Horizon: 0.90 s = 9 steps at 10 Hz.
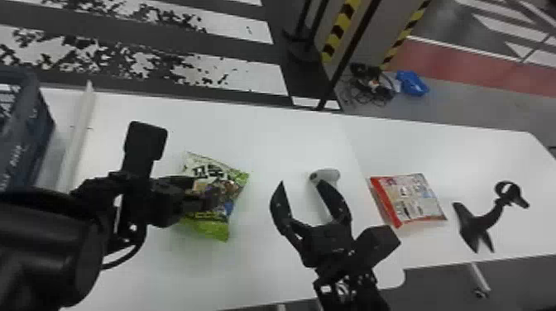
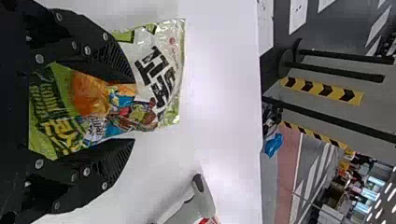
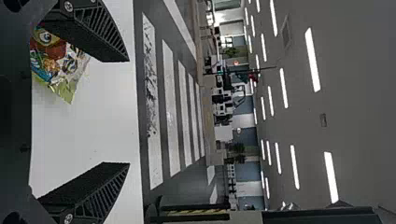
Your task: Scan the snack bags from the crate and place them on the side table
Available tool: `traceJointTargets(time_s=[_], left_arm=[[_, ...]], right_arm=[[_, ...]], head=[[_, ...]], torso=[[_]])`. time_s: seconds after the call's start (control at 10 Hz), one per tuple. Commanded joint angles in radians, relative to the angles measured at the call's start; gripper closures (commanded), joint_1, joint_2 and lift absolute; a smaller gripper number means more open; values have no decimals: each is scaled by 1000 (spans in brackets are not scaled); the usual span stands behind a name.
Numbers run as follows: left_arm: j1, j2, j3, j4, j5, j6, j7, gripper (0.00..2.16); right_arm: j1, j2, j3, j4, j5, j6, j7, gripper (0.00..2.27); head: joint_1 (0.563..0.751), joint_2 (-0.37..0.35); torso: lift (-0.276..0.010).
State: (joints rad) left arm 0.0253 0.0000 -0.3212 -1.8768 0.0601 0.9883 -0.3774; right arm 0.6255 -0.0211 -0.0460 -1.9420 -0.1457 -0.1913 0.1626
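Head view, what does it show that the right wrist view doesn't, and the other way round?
The head view has the crate, the red-and-white bag, the scanner and the black stand. The right wrist view has the ceiling and its lights. Both share the green bag, the white table, the striped floor and the open right gripper.

Ceiling lights glow white; the tabletop gleams.

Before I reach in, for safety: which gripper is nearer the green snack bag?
Left. The left gripper partly covers the green snack bag; the right gripper hovers off to the bag's right.
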Motion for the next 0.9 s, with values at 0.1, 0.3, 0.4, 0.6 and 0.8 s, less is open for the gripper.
traceJointTargets(time_s=[0.1,0.3,0.4,0.6,0.8], left_arm=[[58,-3,24,-64,0,-167,14,29],[110,-3,82,-136,-9,-311,46,33],[134,-3,133,-166,-3,-332,51,33],[199,0,251,-216,12,-464,49,36],[271,21,376,-249,55,-590,51,39]], right_arm=[[-3,0,0,-8,-17,25,0,80],[0,-2,2,-29,-20,80,2,80],[2,-3,2,-49,-28,148,2,80],[2,-3,-2,-83,-58,246,26,83],[-1,-3,-21,-137,-132,470,54,97]], head=[[695,-322],[695,-305],[695,-278],[695,-222],[695,-119]], torso=[[-94],[-94],[-94],[-94],[-94]])
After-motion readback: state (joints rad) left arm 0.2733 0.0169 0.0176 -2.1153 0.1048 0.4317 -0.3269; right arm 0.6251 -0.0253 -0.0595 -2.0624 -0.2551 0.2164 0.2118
